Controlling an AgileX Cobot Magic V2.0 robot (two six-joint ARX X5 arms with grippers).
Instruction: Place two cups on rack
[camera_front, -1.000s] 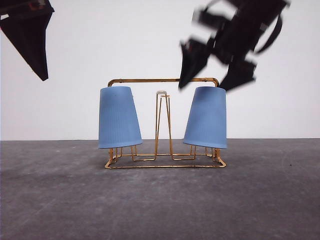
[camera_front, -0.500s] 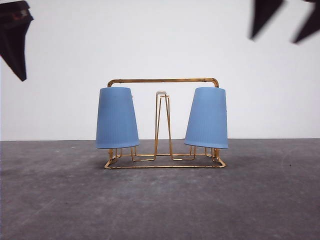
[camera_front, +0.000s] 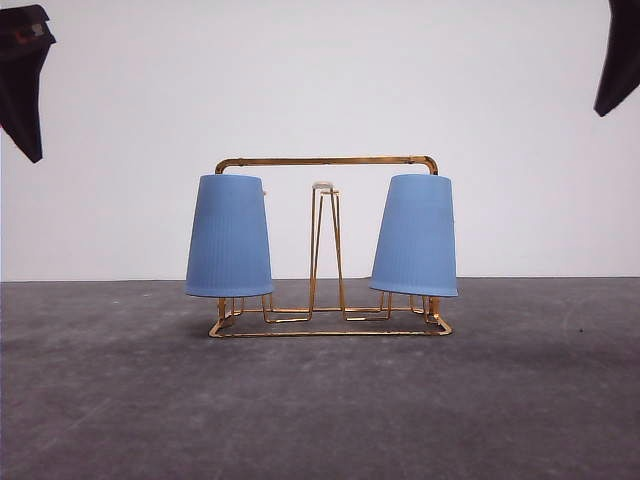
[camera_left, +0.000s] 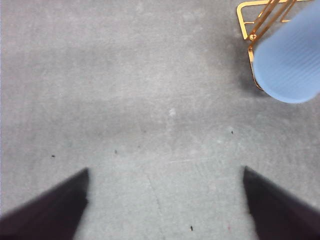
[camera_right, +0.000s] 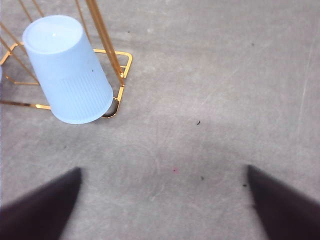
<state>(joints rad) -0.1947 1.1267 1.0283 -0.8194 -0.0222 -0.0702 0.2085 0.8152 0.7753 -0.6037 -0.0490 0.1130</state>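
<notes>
Above and outboard of the rack on the left, the left black pincer (camera_front: 22, 85) hung clear of everything; its wrist view showed the two dark fingers (camera_left: 47, 212) spread wide apart over bare surface, holding nothing. Below and inboard of it, the left light blue ribbed plastic cup (camera_front: 229, 236) sat inverted on a prong of the gold wire rack (camera_front: 325, 161). The right light blue ribbed cup (camera_front: 415, 236) sat inverted likewise, leaning slightly inward, below and inboard of the right black pincer (camera_front: 618, 60), whose fingers (camera_right: 40, 210) also stood wide apart and empty.

Both cups appeared seated, so the task looked complete. Any retreat should run up and outward, well clear of the rack's arched frame, since a light wire stand would likely tip easily.

Beneath lay a grey, lightly speckled tabletop (camera_front: 320, 410); behind stood a plain white wall (camera_front: 320, 80).
</notes>
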